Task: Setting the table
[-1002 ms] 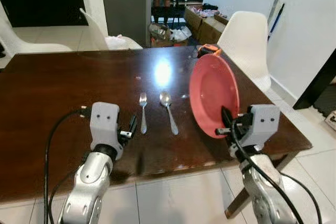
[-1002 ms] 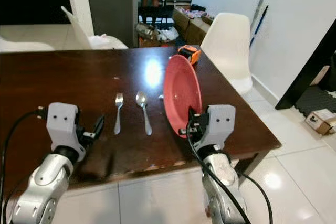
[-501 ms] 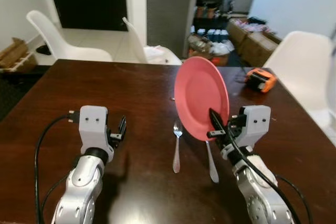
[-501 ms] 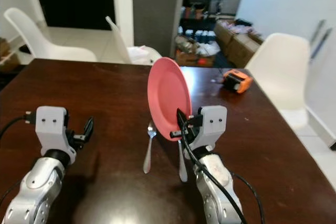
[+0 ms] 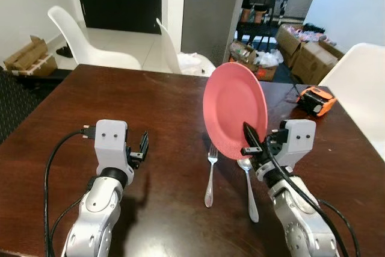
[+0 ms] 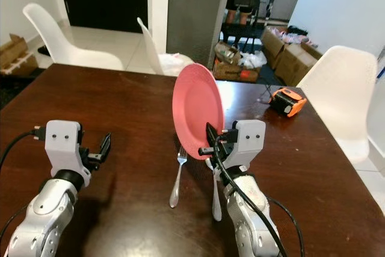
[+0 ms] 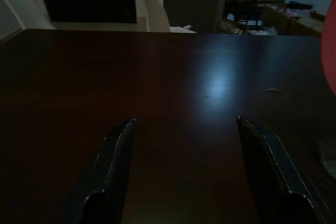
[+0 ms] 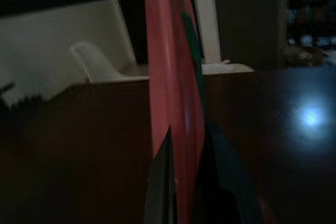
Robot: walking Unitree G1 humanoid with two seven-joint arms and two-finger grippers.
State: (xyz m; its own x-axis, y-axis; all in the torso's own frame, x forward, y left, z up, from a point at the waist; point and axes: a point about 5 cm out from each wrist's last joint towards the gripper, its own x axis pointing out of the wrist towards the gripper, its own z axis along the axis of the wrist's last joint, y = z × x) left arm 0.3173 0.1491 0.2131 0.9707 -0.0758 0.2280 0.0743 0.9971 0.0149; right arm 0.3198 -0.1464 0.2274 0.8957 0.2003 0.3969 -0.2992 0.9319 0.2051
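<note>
Two pieces of cutlery, a fork (image 5: 210, 174) and a spoon (image 5: 249, 192), are lying side by side on the dark wooden bench (image 5: 72, 118), probably as one place setting awaiting its dish. The right gripper (image 5: 250, 142) is pinching the lower rim of the pink plate (image 5: 234, 110) between its fingers, carrying it nearly upright just above the spoon. The left gripper (image 7: 184, 171) is hovering over bare wood well to the fork's left, fingers spread and holding nothing, seemingly keeping out of the way.
</note>
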